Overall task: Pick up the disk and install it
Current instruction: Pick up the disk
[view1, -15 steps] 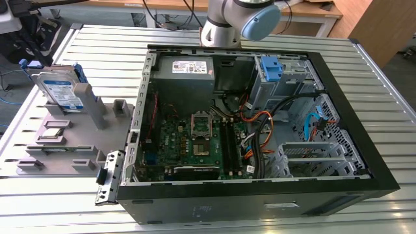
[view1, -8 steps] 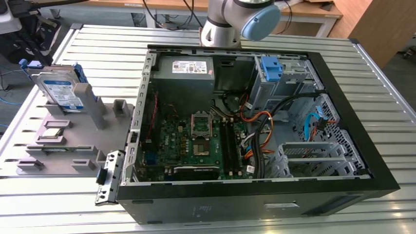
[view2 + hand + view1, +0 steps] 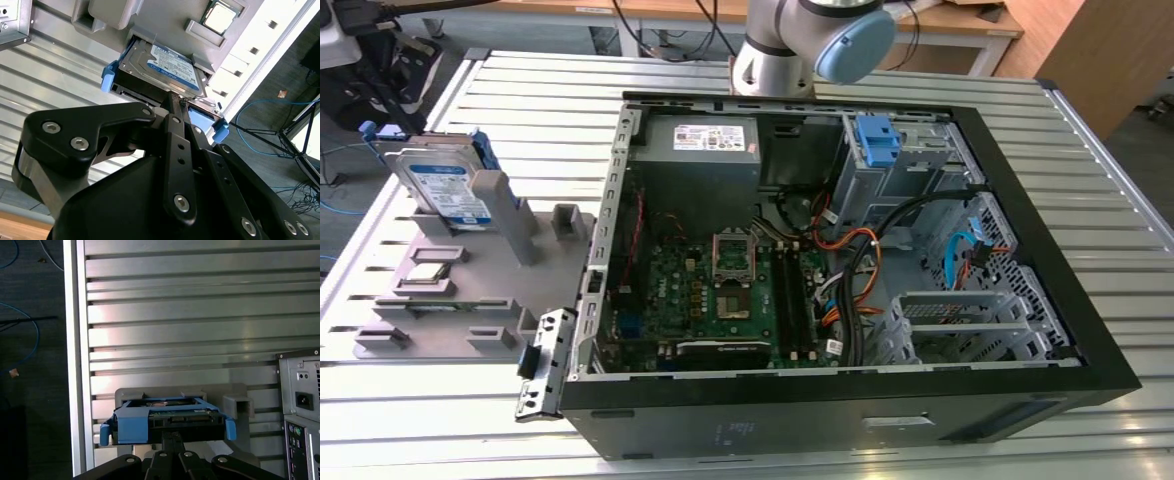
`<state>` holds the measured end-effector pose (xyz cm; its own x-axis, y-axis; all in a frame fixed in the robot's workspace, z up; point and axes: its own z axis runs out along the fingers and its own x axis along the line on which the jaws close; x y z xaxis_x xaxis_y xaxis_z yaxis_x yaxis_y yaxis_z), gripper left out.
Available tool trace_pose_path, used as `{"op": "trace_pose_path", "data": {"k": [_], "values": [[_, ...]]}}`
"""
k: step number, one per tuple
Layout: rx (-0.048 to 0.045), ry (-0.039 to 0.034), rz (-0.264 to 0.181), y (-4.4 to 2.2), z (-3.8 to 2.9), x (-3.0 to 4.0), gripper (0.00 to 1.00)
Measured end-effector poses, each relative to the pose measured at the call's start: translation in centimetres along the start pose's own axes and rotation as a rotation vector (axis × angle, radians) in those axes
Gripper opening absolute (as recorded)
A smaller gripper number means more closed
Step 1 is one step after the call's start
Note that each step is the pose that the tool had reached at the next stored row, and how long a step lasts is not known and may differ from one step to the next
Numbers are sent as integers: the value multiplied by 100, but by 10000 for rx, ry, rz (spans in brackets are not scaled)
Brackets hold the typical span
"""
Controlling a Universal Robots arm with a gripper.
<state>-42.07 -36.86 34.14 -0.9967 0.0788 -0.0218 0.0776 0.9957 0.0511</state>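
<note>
The disk [image 3: 447,190], a silver drive with a white-and-blue label in a blue caddy, stands on edge in a grey holder [image 3: 507,225] at the exterior view's left, with my gripper right by it there. In the second wrist view the disk [image 3: 165,65] lies just beyond my gripper [image 3: 178,102], whose black fingers meet at their tips with nothing between them. In the first wrist view the gripper [image 3: 172,436] points at the middle of the caddy's near edge on the disk [image 3: 165,421]. Whether the tips touch the caddy, I cannot tell.
An open computer case [image 3: 827,400] lies to the exterior view's right of the holder, with its motherboard [image 3: 727,290], cables and a blue bracket [image 3: 874,140] in a drive bay. The arm's base [image 3: 787,40] stands behind it. A processor [image 3: 220,17] rests on the grey fixture. The case's rear [image 3: 300,405] is beside the holder.
</note>
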Motion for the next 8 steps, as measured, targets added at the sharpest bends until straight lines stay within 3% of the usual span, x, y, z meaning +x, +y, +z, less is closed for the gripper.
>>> {"op": "trace_pose_path", "data": {"k": [8], "values": [[0,0,0,0,-2,0,11]]}}
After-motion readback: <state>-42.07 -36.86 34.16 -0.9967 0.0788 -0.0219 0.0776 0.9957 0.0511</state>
